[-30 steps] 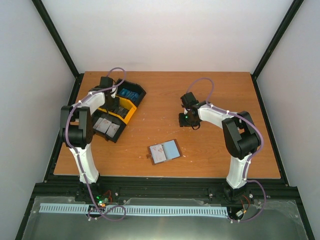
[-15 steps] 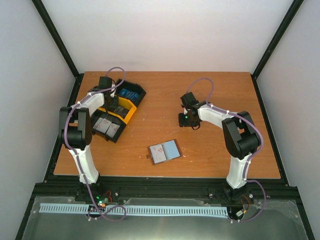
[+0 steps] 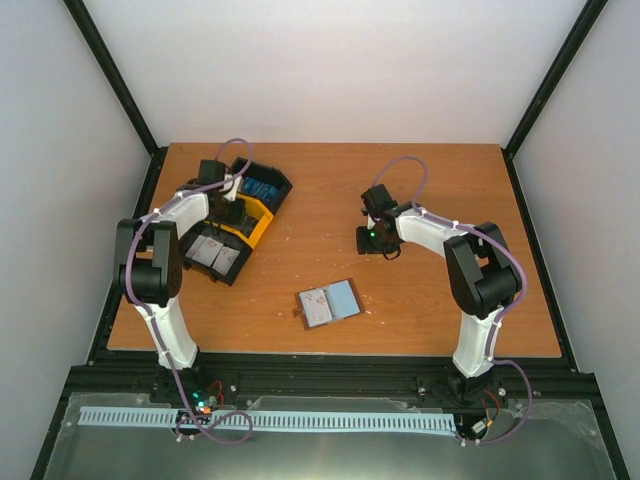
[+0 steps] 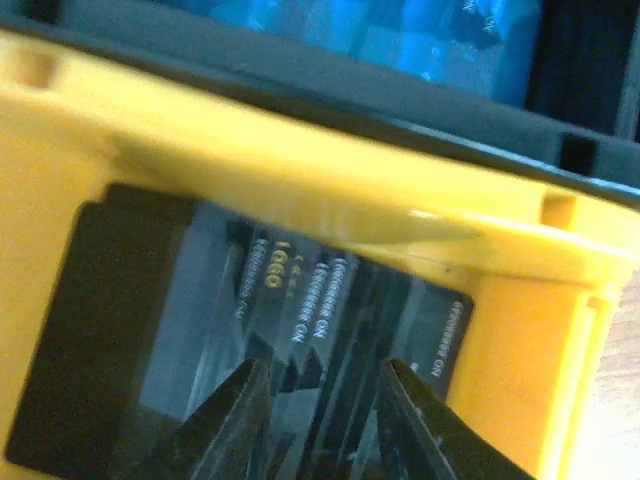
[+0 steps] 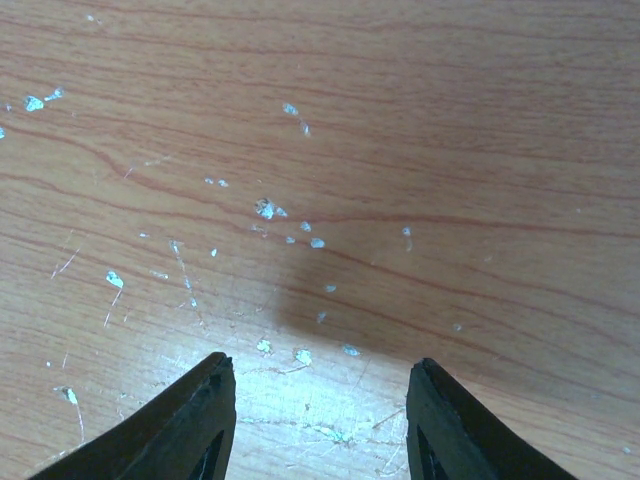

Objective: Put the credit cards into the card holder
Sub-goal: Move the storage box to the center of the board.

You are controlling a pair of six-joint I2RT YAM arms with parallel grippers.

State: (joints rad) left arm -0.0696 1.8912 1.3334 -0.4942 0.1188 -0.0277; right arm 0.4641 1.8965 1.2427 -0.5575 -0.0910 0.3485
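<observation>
Black-and-yellow three-compartment tray, set askew at far left of scratched, paint-flecked wooden table.

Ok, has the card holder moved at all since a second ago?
No. The card holder lies open at the same spot near the front edge of the table.

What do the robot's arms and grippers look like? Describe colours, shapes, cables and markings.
The left arm and right arm have white shells and black joint housings. A lilac cable loops along each. The left gripper and right gripper have black, tapered fingers. A green light glows near the right wrist.
</observation>
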